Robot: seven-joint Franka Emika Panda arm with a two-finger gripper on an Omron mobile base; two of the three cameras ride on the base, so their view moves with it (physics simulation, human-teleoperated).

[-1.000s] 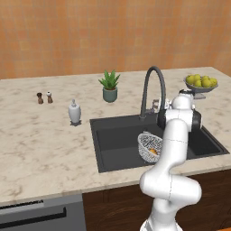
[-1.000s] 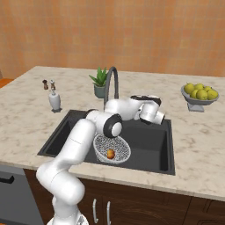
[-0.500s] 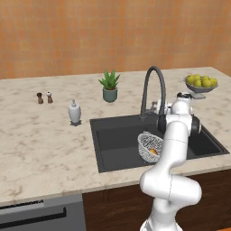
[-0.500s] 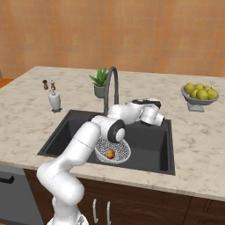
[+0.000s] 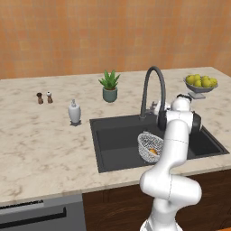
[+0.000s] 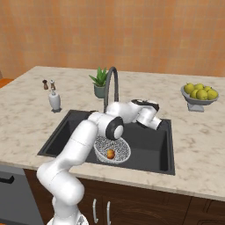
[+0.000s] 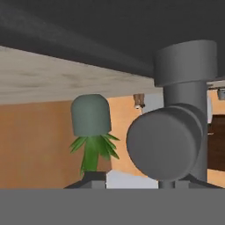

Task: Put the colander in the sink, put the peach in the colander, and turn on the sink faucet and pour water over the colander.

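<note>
The colander (image 5: 147,143) (image 6: 115,147), a wire-mesh bowl, sits in the dark sink (image 5: 118,143) (image 6: 151,147) with the orange peach (image 5: 153,152) (image 6: 110,154) inside it. The gooseneck sink faucet (image 5: 151,85) (image 6: 110,83) (image 7: 186,83) stands at the basin's back edge. My gripper (image 5: 159,116) (image 7: 132,184) is low beside the faucet's base, pointing at it. In the hand view, which is rolled upside down, the faucet's round lever knob (image 7: 165,147) looms just ahead of the fingertips. How the jaws stand is unclear. No water shows at the spout.
A potted plant (image 5: 109,86) (image 6: 100,83) (image 7: 91,132) stands behind the sink. On the left counter are a white soap dispenser (image 5: 74,113) (image 6: 54,101) and two small shakers (image 5: 44,97) (image 6: 48,83). A grey bowl of lemons (image 5: 200,83) (image 6: 200,94) stands at the right.
The hand has shifted only slightly beside the faucet's base. Colander and peach have stayed put.
</note>
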